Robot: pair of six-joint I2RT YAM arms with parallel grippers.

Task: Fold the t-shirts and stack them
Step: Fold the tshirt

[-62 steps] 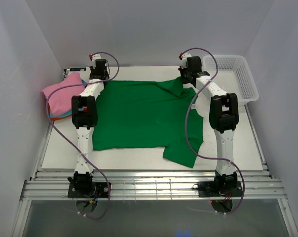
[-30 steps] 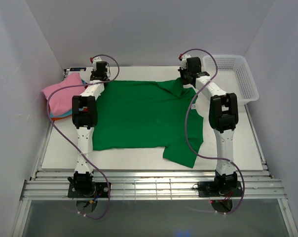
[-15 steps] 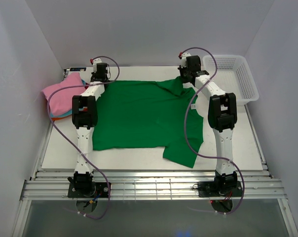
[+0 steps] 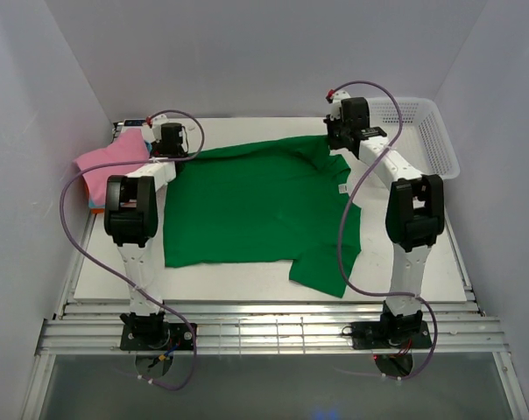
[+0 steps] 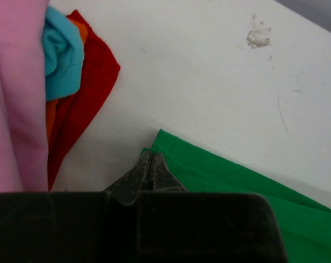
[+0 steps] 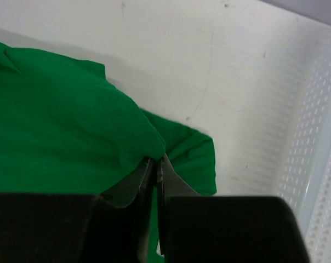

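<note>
A bright green t-shirt [image 4: 256, 206] lies spread on the white table [image 4: 405, 262], one sleeve hanging toward the front edge. My left gripper [image 4: 182, 155] is shut on its far left corner, which shows as green cloth [image 5: 220, 175] at the fingertips [image 5: 150, 156]. At the far right, my right gripper [image 4: 336, 145] is shut on a bunched fold of the same shirt [image 6: 72, 126], the cloth pinched at its tips [image 6: 156, 161]. Folded t-shirts sit stacked at the far left: pink [image 4: 111, 162] on top, with teal-blue [image 5: 61, 49] and orange-red [image 5: 86, 98] beneath.
A white plastic mesh basket [image 4: 426, 131] stands at the far right corner, its wall [image 6: 313, 164] close beside the right gripper. White walls enclose the table on three sides. Purple cables loop from both arms.
The left gripper has shut on the shirt's far left corner. The left arm has swung left and the right arm right, drawing the shirt's far edge out between them.
</note>
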